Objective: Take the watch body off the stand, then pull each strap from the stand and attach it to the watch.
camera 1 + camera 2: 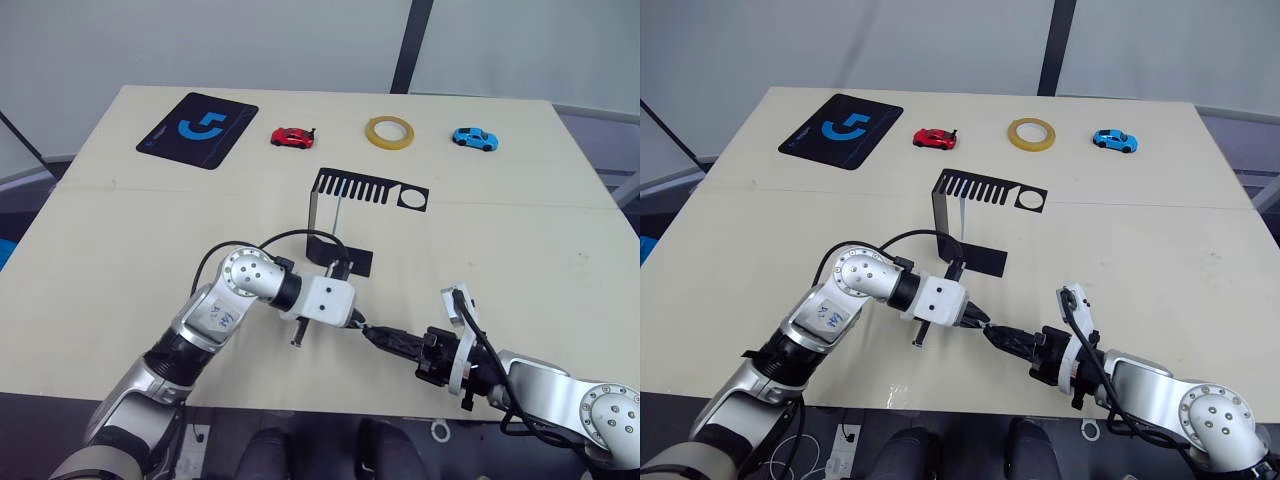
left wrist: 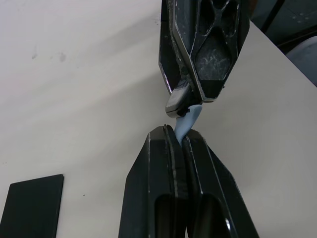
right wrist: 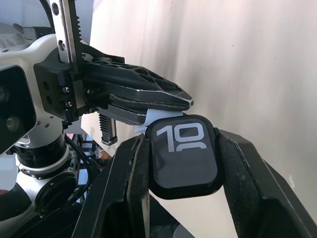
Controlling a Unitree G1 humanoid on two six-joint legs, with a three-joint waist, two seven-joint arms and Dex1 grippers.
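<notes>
The watch body (image 3: pixel 183 154), black with white digits, sits clamped between the fingers of my right gripper (image 1: pixel 380 336) low over the table's front middle. My left gripper (image 1: pixel 359 323) meets it tip to tip from the left. It is shut on a pale blue-grey strap (image 2: pixel 188 123), whose free end touches the watch body's edge (image 2: pixel 176 104). Behind the grippers stands the black stand (image 1: pixel 368 189), with its slotted top plate raised and its foot (image 1: pixel 340 256) flat on the table. A thin pale strip (image 1: pixel 340 216) hangs under the top plate.
Along the table's far edge lie a black mouse pad (image 1: pixel 197 130), a red toy car (image 1: pixel 292 137), a yellow tape roll (image 1: pixel 390 132) and a blue toy car (image 1: pixel 474 137). The table's front edge runs just below both grippers.
</notes>
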